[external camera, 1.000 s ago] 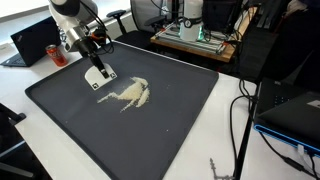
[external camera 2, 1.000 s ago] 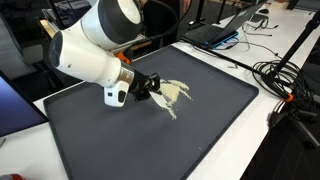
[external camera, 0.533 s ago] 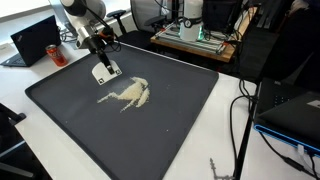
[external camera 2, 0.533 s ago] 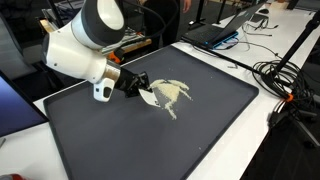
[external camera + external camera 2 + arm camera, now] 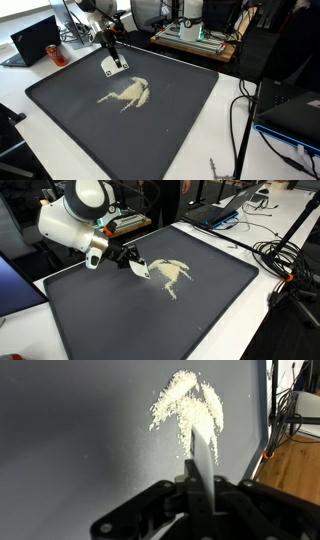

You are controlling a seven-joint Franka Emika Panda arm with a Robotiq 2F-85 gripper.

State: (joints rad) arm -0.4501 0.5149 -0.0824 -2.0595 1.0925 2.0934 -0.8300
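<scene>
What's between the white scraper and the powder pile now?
Nothing but bare dark mat; in an exterior view the white scraper is clear of the powder pile.

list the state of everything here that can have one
gripper, shut on the white scraper
white scraper, clamped in the jaws, blade tilted down toward the mat, apart from the powder
pale powder, loose on the mat, spread in a streaked patch
dark mat, lying flat, dusted only around the patch
</scene>
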